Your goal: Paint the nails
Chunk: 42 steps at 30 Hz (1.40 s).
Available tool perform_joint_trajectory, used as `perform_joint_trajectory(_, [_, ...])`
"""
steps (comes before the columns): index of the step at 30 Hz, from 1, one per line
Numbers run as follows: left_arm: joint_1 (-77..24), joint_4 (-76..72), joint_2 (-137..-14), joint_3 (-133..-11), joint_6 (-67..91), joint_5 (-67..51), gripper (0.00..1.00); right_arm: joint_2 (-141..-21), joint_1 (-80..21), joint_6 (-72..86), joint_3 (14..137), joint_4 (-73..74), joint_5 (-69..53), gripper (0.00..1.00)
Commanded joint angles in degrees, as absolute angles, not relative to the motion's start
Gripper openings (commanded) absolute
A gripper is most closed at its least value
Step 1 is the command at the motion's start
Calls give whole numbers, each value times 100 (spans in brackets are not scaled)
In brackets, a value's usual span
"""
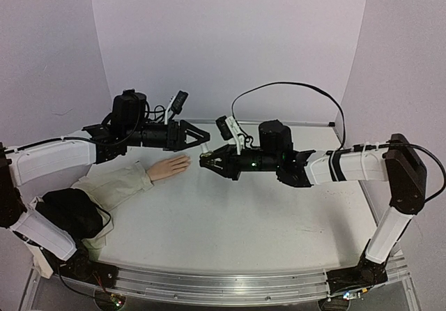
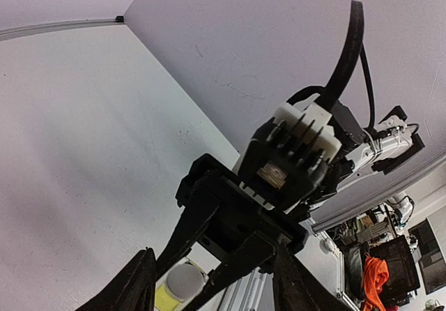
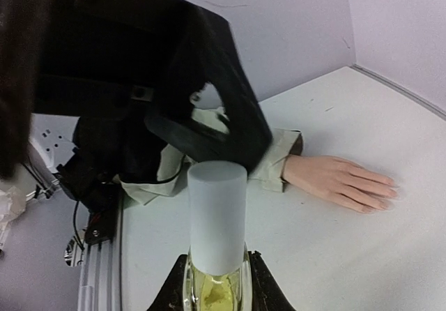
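White tabletop (image 1: 230, 220) bears the mannequin hand (image 1: 169, 167); right gripper (image 1: 203, 161) clamps the polish bottle (image 3: 217, 241), left gripper (image 1: 201, 138) gapes just beside it.

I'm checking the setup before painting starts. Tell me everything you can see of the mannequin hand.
The mannequin hand is pale peach and smooth, plastic-looking. It lies flat, palm down, on the white table, fingers straight, close together, pointing toward the table's middle. A beige fabric sleeve covers its wrist. The nails are too small to judge for paint. Only table and sleeve visibly touch it.
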State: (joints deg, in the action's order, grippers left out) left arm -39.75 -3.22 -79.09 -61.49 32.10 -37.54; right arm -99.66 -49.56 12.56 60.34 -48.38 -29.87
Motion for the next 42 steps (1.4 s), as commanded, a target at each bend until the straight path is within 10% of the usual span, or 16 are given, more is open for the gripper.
perform_joint_trajectory(1, [-3990,-749,-7995,-6351,3231,-4214,57,-9662,-4988,1748,6068,-5596,-3605,0])
perform_joint_trajectory(8, [-4052,-748,-7910,-6253,3080,-4359,47,-9729,-4967,1927,6100,-5780,-3576,0])
perform_joint_trajectory(19, [-4124,-440,-7930,-6281,3054,-3349,1,-9747,-4971,1622,5981,-5773,-2789,0])
perform_joint_trajectory(25, [-4822,1464,-8079,-7035,3099,-260,0,-10114,-5873,-372,6237,-5248,2120,0])
perform_joint_trajectory(32, [-4848,1360,-8069,-7157,3258,-564,0,-10398,-5928,-665,6423,-5654,1413,0])
perform_joint_trajectory(34, [-4782,1265,-8066,-7148,3225,-920,6,-10309,-5898,-542,6349,-5641,1010,0])
perform_joint_trajectory(38, [-4559,826,-7931,-6885,3239,-1686,67,-10019,-5531,72,6057,-5549,-179,0])
perform_joint_trajectory(42, [-4410,530,-7739,-6635,2979,-2080,78,-9725,-4994,988,5932,-5470,-1934,0])
